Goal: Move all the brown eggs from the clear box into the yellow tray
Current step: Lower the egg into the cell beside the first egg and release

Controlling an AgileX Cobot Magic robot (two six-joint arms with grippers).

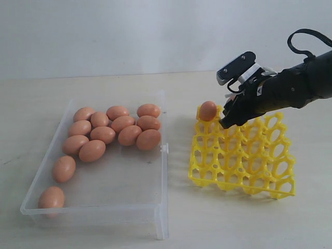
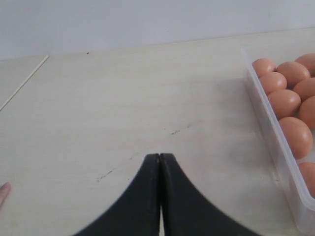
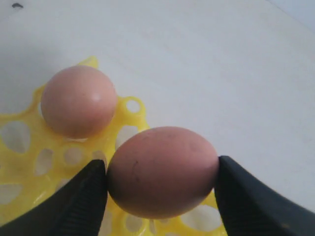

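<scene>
Several brown eggs (image 1: pixel 116 129) lie in the clear box (image 1: pixel 129 179) on the left. The yellow tray (image 1: pixel 249 155) stands to its right, with one egg (image 1: pixel 208 110) in its far left corner cup. My right gripper (image 1: pixel 228 120) hangs over the cup beside that corner. It is shut on another brown egg (image 3: pixel 162 169), with both fingers touching the egg's sides. The arm hides that egg in the exterior view. The corner egg (image 3: pixel 78 101) sits just beyond it on the tray (image 3: pixel 125 118). My left gripper (image 2: pixel 160 156) is shut and holds nothing, above bare table beside the box wall (image 2: pixel 275 147).
The pale wooden table (image 1: pixel 233 223) carries only the box and the tray. The box's latch tab (image 1: pixel 165 149) faces the tray across a narrow gap. A small pinkish thing (image 2: pixel 4 191) shows at the edge of the left wrist view.
</scene>
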